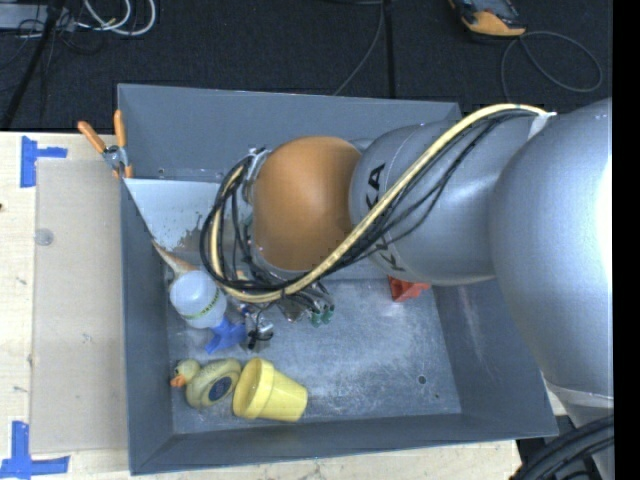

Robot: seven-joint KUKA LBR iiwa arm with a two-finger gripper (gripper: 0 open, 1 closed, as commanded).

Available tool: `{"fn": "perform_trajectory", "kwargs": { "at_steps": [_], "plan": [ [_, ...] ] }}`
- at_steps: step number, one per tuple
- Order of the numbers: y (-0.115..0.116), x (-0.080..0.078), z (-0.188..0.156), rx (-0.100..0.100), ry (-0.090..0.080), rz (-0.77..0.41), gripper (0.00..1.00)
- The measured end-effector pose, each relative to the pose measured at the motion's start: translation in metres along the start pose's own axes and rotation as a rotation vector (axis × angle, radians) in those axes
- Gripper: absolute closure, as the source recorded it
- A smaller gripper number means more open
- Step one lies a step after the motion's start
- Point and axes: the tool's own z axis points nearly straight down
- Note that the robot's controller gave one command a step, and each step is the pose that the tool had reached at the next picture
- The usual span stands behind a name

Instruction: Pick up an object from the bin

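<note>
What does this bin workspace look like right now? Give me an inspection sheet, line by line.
Surface: grey bin floor, dust-speckled.
Job's things: yellow cup on its side, front-left, touching a yellowish toy; white bottle and blue piece at left; red piece beside the arm.
Clutter: orange-handled pliers on the back-left rim; flat white-and-grey piece with a wooden handle, back-left in the bin.
Grippers: gripper low beside the blue piece, under the orange wrist cover.
Cables: black and yellow cables loop round the wrist.
Surroundings: loose cords on the dark floor behind.

Gripper (262, 330) mostly hidden beneath the orange wrist cover (300, 203), red thing (407, 288) at 3 o'clock half under the arm (450, 208), blue thing (225, 339) at 8 o'clock partly behind cables (213, 238), its kind unclear
</note>
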Motion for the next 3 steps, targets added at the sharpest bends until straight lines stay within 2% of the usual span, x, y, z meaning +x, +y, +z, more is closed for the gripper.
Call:
{"fn": "perform_trajectory", "kwargs": {
  "at_steps": [3],
  "plan": [
    [0.001,-0.001,-0.044,0.0,-0.001,0.001,1.0]
  ]
}}
